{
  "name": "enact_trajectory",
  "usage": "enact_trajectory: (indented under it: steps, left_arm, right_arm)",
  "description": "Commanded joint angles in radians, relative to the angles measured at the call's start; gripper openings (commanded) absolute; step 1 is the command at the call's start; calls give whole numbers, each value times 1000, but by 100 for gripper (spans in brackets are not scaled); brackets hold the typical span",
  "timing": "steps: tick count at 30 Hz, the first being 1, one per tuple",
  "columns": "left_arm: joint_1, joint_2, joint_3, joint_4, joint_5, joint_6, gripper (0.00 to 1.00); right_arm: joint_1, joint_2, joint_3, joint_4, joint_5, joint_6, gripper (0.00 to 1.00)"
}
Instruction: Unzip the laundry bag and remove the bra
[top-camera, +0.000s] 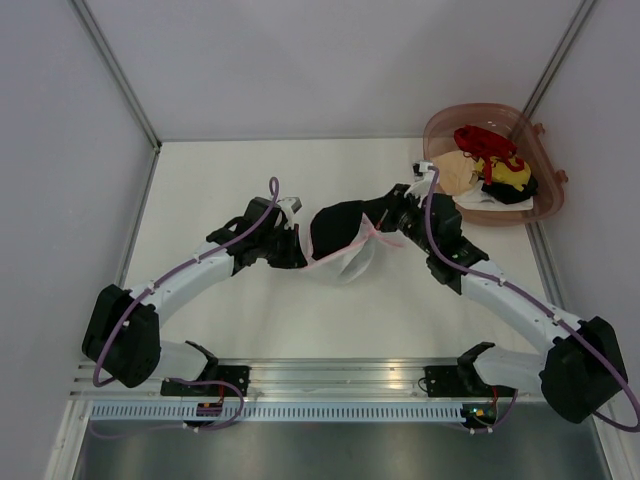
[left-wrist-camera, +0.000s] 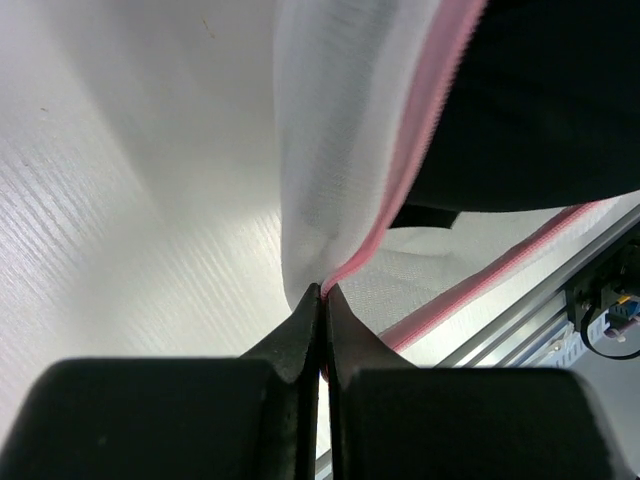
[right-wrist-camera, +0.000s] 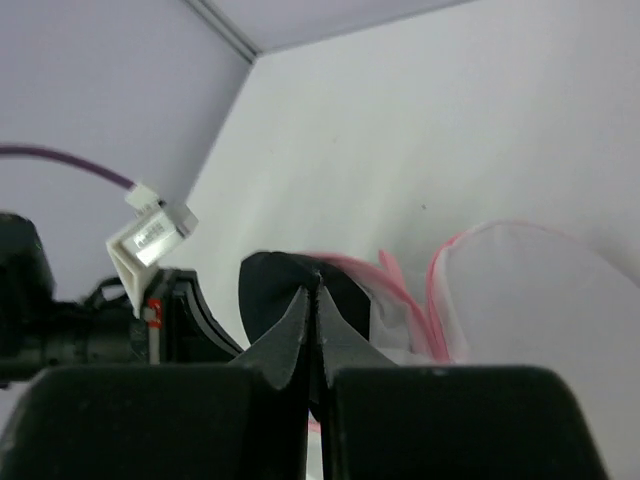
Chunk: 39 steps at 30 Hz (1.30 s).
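Observation:
The laundry bag (top-camera: 352, 264) of white mesh with a pink zipper rim hangs open between my two grippers at the table's centre. A black bra (top-camera: 338, 228) bulges out of its open top. My left gripper (top-camera: 298, 250) is shut on the bag's pink rim. In the left wrist view its tips (left-wrist-camera: 322, 290) pinch the pink edge, with the mesh (left-wrist-camera: 340, 150) and the bra (left-wrist-camera: 540, 100) beyond. My right gripper (top-camera: 377, 222) is shut on the bra. In the right wrist view its tips (right-wrist-camera: 315, 285) bite the black fabric (right-wrist-camera: 262, 290), and the bag's mesh (right-wrist-camera: 530, 300) lies to the right.
A pinkish-brown plastic basket (top-camera: 440, 118) stands at the back right, holding red (top-camera: 485, 140), yellow (top-camera: 510, 175) and black garments. Side walls close in the table on the left, back and right. A metal rail (top-camera: 330, 375) runs along the near edge.

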Motion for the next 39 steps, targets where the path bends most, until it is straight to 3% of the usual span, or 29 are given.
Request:
enact_trajectory:
  steps: [1,3,9,13,16,26,32,35,39]
  left_arm:
    - [-3,-27,0,20,-9,-28,2]
    - [-3,-31,-1,20,-9,-28,2]
    - [-3,-32,-3,20,-7,-28,2]
    - [-3,-37,-3,18,-7,-26,2]
    - [-3,-43,-7,20,-12,-26,2]
    - [-3,-21,-3,24,-7,-34,2]
    - [-3,-35,-20,23,-11,-32,2]
    - [-3,-37,-23,23,-11,-31,2]
    - [-3,-35,-21,20,-12,-28,2]
  right_arm:
    - [-88,-39,-61,263,-82,199,0]
    - [-114,-46,-91,349,-98,266,0]
    - [-240,31,-180,818,-170,654,1]
    - [-281,287,-129,1314,-274,959,1]
    - [-274,443,-54,1538,-320,1131,0]
    - [-271,421,-14,1436,-348,995,0]
    - [-356,441,110,1318,-342,923,0]
    - [-422,436,184,1221,-336,870,0]
    - [-525,393,283,966,-302,729,0]
